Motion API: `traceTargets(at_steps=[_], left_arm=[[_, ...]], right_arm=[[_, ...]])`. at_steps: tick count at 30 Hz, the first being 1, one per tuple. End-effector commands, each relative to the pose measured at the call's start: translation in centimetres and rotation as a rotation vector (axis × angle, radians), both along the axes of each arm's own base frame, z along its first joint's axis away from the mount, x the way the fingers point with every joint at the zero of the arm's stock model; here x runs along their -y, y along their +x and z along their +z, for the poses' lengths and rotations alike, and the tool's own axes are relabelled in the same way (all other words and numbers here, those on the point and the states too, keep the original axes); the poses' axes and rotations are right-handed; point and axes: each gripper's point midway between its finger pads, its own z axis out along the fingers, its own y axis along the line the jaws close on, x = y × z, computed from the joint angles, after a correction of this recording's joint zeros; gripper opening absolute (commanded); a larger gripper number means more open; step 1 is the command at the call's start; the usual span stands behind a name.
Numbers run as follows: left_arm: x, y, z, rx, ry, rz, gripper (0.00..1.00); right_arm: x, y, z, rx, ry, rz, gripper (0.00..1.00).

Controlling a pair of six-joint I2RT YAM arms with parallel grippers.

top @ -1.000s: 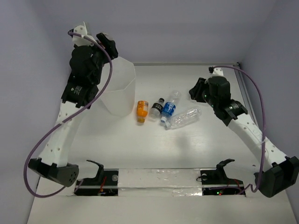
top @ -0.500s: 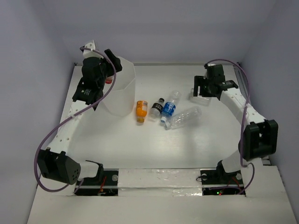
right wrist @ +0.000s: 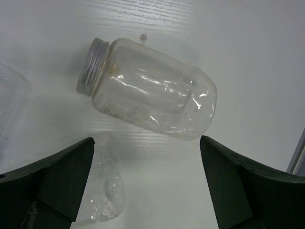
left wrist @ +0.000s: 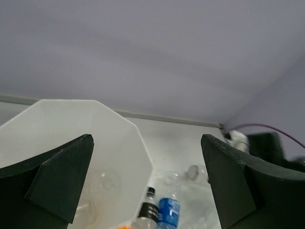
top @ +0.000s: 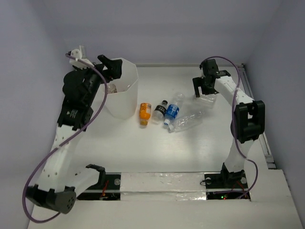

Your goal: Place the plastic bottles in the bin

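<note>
The bin [top: 125,98] stands at the far left, and my left gripper [top: 113,67] hangs open over its rim with nothing between its fingers. A clear bottle [top: 111,88] lies inside the bin [left wrist: 119,119]. On the table lie an orange bottle [top: 145,113], a black-capped one [top: 160,109], a blue-labelled one [top: 172,110] and a long clear one [top: 188,120]. My right gripper [right wrist: 145,183] is open just above a squat clear bottle [right wrist: 152,95] with a silver lid, lying on its side.
The back wall runs close behind the bin and the squat bottle [top: 206,100]. The table's right edge rail [top: 252,100] is near the right arm. The long clear bottle's end [right wrist: 102,200] lies beside my right gripper's left finger.
My left gripper has opened over the bin and the bottle it carried now lies inside. My right arm has reached to the far right and opened over the squat bottle.
</note>
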Motion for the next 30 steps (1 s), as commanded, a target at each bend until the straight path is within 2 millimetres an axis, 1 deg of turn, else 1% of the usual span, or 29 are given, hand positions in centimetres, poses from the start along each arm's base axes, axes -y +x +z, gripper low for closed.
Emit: traceTargets(at_steps=[1, 2, 3, 4, 5, 6, 8, 9, 11, 12, 13, 14, 15, 16, 17, 19, 20, 21, 22, 23, 24, 25, 26, 27, 28, 29, 30], left_arm=[[3.0, -3.7, -0.4, 0.022, -0.015, -0.189, 0.94], [3.8, -5.3, -0.5, 0.026, -0.014, -0.230, 0.94], [4.5, -5.9, -2.5, -0.020, -0.003, -0.261, 0.94], [5.1, -6.5, -3.3, -0.033, 0.005, -0.285, 0.94], [5.4, -7.5, -3.6, -0.033, 0.013, -0.305, 0.94], [6.3, -8.2, -5.6, -0.079, 0.026, -0.338, 0.94], [7.1, -9.3, -7.0, -0.108, 0.025, -0.375, 0.94], [8.0, -9.9, -8.9, -0.149, 0.033, -0.413, 0.94], [8.9, -10.6, -10.4, -0.182, 0.035, -0.446, 0.94], [9.3, -10.8, -11.9, -0.215, 0.041, -0.459, 0.94], [9.8, -11.2, -12.5, -0.230, 0.047, -0.478, 0.94], [10.2, -11.3, -13.3, -0.249, 0.048, -0.487, 0.94], [10.3, -11.1, -14.0, -0.261, 0.046, -0.488, 0.94], [10.9, -11.4, -14.2, -0.268, 0.036, -0.511, 0.94], [11.5, -11.5, -14.6, -0.282, 0.039, -0.530, 0.94], [12.3, -11.5, -14.3, -0.271, 0.045, -0.555, 0.94], [13.0, -11.5, -14.7, -0.281, 0.058, -0.572, 0.94], [13.3, -11.4, -14.4, -0.273, 0.063, -0.579, 0.94], [13.7, -11.3, -14.5, -0.276, 0.075, -0.582, 0.94], [14.2, -11.0, -15.3, -0.293, 0.097, -0.588, 0.94], [15.1, -11.4, -15.1, -0.289, 0.105, -0.611, 0.94], [15.5, -11.4, -15.3, -0.292, 0.119, -0.614, 0.94], [16.2, -11.2, -16.2, -0.311, 0.144, -0.622, 0.94], [17.0, -11.8, -16.5, -0.319, 0.164, -0.646, 0.94], [17.3, -11.7, -16.7, -0.320, 0.181, -0.638, 0.94], [17.9, -11.5, -17.7, -0.342, 0.208, -0.638, 0.94], [18.3, -11.3, -17.8, -0.334, 0.227, -0.638, 0.94]], right_arm=[[0.9, 0.9, -0.5, -0.035, -0.071, 0.049, 0.97], [1.1, 1.0, -0.7, -0.035, -0.085, 0.048, 0.98], [1.4, 1.5, -0.8, -0.025, -0.102, 0.045, 0.98], [1.8, 1.6, -0.8, -0.027, -0.133, 0.048, 0.98], [1.8, 1.8, -0.7, -0.024, -0.135, 0.055, 0.98], [1.7, 2.5, -0.1, -0.008, -0.134, 0.059, 0.98], [1.6, 3.0, -0.4, -0.019, -0.140, 0.073, 0.98], [1.5, 3.4, -0.3, -0.019, -0.140, 0.082, 0.99], [1.4, 4.4, -0.6, -0.029, -0.151, 0.094, 0.99], [1.1, 4.6, -0.9, -0.043, -0.145, 0.105, 0.99], [0.9, 5.0, -0.6, -0.043, -0.137, 0.111, 0.99], [0.2, 5.2, -2.0, -0.076, -0.107, 0.127, 0.99], [-0.2, 5.3, -2.4, -0.091, -0.088, 0.132, 0.99], [-0.4, 5.1, -2.9, -0.115, -0.076, 0.131, 0.99], [-0.5, 5.4, -3.8, -0.134, -0.072, 0.131, 0.98], [-0.5, 5.0, -4.5, -0.167, -0.074, 0.130, 0.97], [-0.7, 5.3, -4.5, -0.156, -0.064, 0.136, 0.95], [-0.3, 5.4, -4.5, -0.154, -0.060, 0.129, 0.94], [-0.4, 5.3, -4.5, -0.156, -0.052, 0.124, 0.93], [-0.1, 5.3, -4.6, -0.166, -0.038, 0.115, 0.90], [-0.1, 5.3, -4.7, -0.172, -0.034, 0.112, 0.90], [-0.2, 5.0, -4.9, -0.184, -0.031, 0.111, 0.89], [-0.4, 4.7, -5.2, -0.196, -0.016, 0.119, 0.88], [0.0, 4.0, -5.9, -0.224, -0.009, 0.111, 0.88], [0.0, 3.7, -5.5, -0.214, -0.004, 0.102, 0.88], [-0.1, 3.3, -5.6, -0.213, 0.004, 0.106, 0.85], [-0.1, 3.1, -5.6, -0.209, 0.005, 0.109, 0.78]])
